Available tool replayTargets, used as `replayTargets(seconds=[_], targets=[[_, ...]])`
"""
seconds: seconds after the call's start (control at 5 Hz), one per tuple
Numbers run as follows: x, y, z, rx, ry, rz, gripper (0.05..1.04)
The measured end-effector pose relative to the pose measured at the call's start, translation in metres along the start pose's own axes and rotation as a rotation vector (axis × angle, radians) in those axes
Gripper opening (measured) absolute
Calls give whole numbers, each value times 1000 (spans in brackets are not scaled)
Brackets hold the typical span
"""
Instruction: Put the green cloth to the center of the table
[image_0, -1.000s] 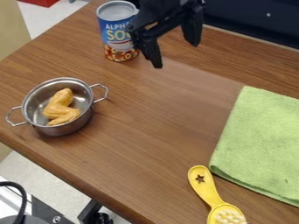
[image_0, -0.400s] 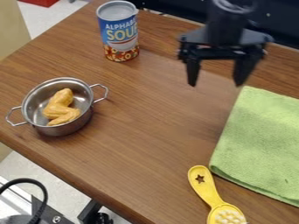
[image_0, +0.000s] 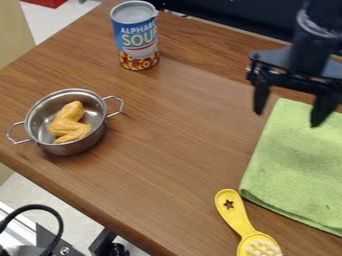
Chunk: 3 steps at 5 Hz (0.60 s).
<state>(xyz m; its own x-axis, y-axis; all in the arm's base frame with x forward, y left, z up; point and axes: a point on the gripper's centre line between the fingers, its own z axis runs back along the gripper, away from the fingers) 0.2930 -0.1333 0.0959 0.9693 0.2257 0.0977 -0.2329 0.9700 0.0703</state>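
The black gripper hangs spread and holding nothing over the upper end of the green cloth, on the bench's right side.

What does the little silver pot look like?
The pot is round, shiny metal, with no lid and a loop handle on each of two opposite sides. It stands upright on the wooden table, near the edge. Inside, touching it, lies an orangey-tan piece of toy food, shaped like a chicken wing.
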Motion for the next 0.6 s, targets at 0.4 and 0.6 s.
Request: replayTargets(seconds=[0.4, 0.6], targets=[[-14, -38, -20, -30, -11, -105, 413], [-17, -45, -33, -16, -10, -118, 185]])
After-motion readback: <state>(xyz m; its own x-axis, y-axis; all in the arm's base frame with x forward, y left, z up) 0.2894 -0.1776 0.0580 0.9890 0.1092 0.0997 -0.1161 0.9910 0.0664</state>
